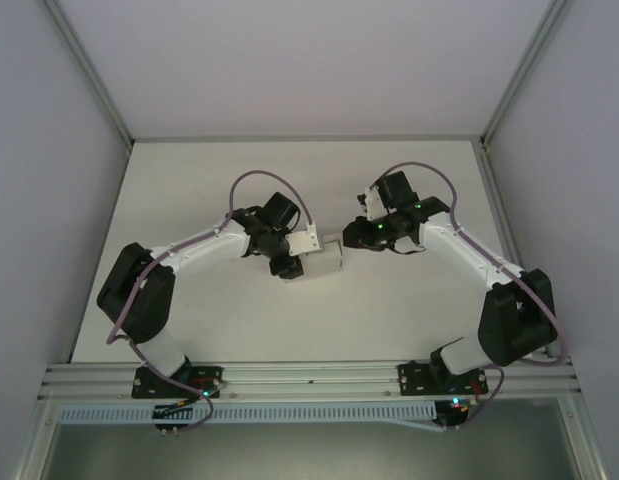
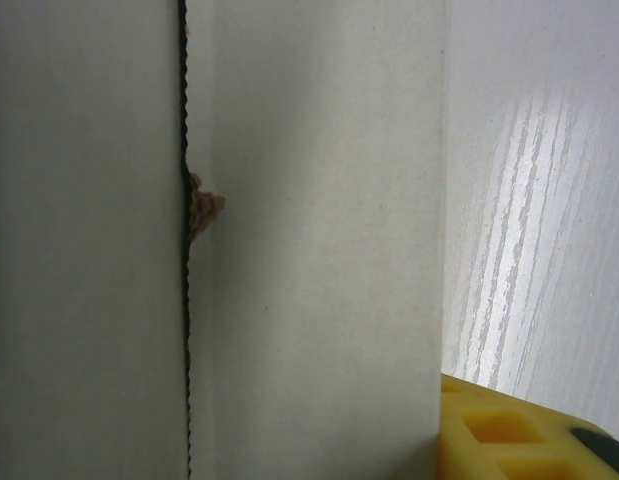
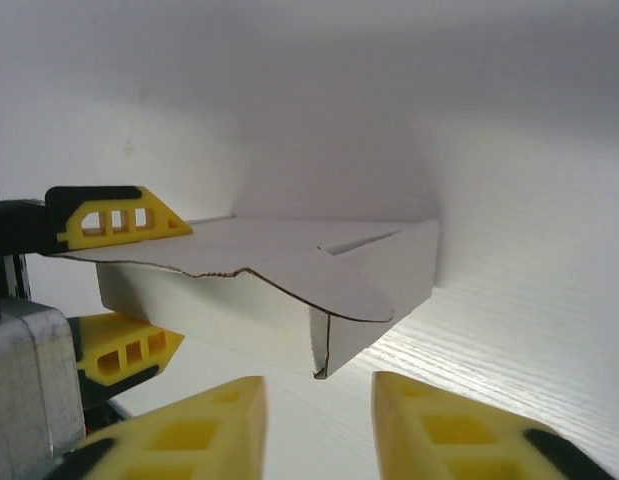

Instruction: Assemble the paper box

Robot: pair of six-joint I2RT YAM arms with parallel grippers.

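Observation:
The paper box [image 1: 326,259] is a low off-white cardboard box near the table's middle. My left gripper [image 1: 299,262] is shut on the paper box from its left end. In the right wrist view the left gripper's yellow fingers [image 3: 117,214] clamp the box [image 3: 289,300] above and below, and a rounded flap lies over the box's top at the near corner. My right gripper [image 3: 314,430] is open, its fingertips just short of that corner and touching nothing. In the top view the right gripper [image 1: 347,238] sits just right of the box. The left wrist view has the box wall [image 2: 309,250] up close, with a seam and one yellow finger [image 2: 509,430].
The white table [image 1: 189,200] stretches round the box, with grey side walls left and right. An aluminium rail [image 1: 309,375] carrying both arm bases runs along the near edge.

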